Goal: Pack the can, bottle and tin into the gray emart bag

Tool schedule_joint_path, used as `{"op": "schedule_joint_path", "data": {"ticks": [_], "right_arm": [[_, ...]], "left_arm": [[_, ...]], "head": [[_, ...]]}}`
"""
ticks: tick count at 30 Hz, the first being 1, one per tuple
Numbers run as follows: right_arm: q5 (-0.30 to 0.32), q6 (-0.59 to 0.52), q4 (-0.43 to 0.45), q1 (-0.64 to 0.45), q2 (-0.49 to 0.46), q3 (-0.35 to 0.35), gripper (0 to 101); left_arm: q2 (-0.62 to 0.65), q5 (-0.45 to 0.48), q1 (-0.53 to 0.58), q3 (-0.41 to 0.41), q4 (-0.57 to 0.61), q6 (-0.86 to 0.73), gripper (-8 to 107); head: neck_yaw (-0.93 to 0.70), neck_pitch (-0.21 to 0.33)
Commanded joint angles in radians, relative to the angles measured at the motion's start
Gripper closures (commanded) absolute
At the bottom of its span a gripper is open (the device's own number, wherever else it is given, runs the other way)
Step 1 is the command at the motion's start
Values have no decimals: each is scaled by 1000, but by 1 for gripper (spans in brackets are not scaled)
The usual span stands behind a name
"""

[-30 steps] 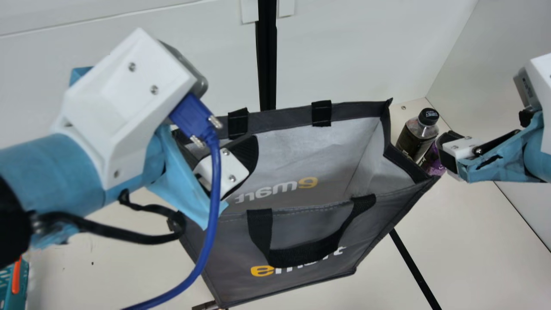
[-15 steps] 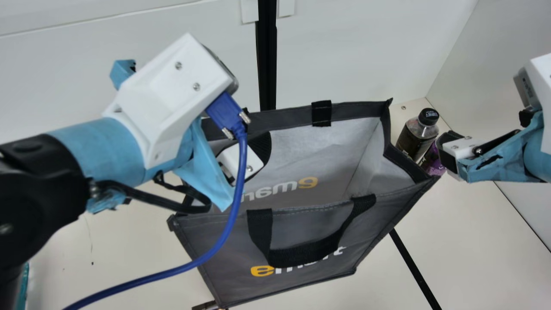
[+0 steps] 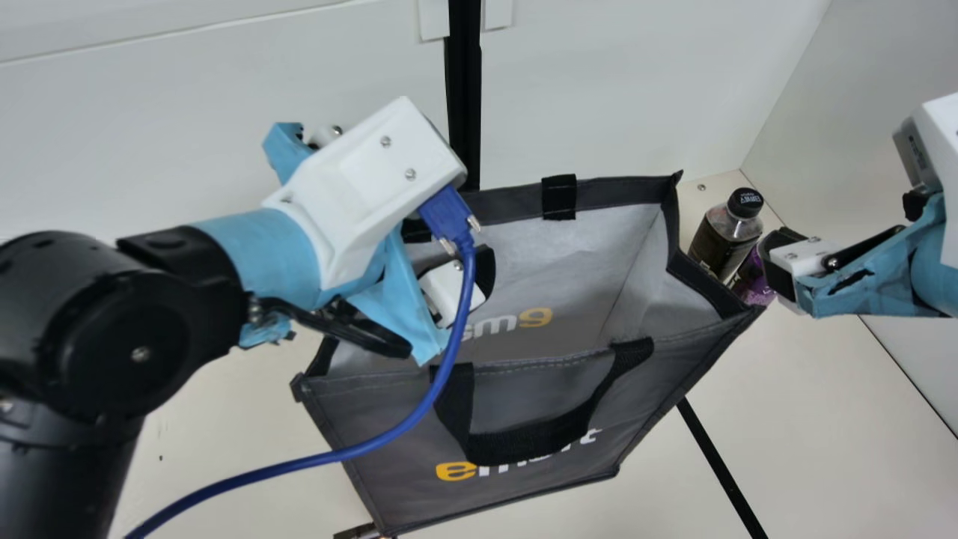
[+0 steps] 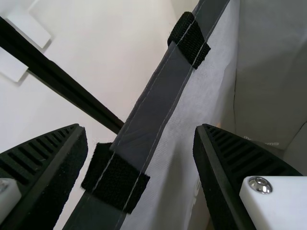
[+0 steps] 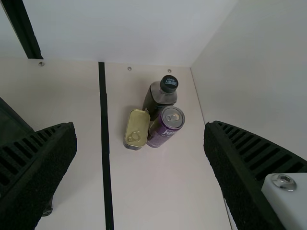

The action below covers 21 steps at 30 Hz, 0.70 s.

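Though beside can (image 5: 166,125), bottle (image 5: 158,99) upright, cap (image 5: 169,84) up.

Gray emart bag (image 3: 539,397): mouth open toward its right end; left end obstructed, left gripper (image 3: 471,266) straddling far rim (image 3: 621,189).

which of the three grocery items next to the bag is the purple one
The can, upright with a silver top. The bottle is dark with a black cap, and the tin is low and gold-coloured.
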State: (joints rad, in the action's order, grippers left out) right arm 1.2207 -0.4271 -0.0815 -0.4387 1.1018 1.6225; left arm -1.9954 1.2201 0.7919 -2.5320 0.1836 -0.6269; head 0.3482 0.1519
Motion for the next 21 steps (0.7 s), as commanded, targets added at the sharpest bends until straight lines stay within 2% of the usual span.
{"op": "schedule_joint_path", "data": {"ticks": [1, 14, 21], "right_arm": [[0, 0, 0, 0, 0, 0, 11], [0, 0, 1, 0, 0, 0, 11], [0, 0, 1, 0, 0, 0, 11]], "left_arm": [[-7, 0, 2, -1, -5, -4, 9], [-44, 0, 10, 8, -21, -31, 9], [-32, 0, 17, 29, -28, -35, 56]], "head": [[1, 23], [1, 23], [1, 23]]}}
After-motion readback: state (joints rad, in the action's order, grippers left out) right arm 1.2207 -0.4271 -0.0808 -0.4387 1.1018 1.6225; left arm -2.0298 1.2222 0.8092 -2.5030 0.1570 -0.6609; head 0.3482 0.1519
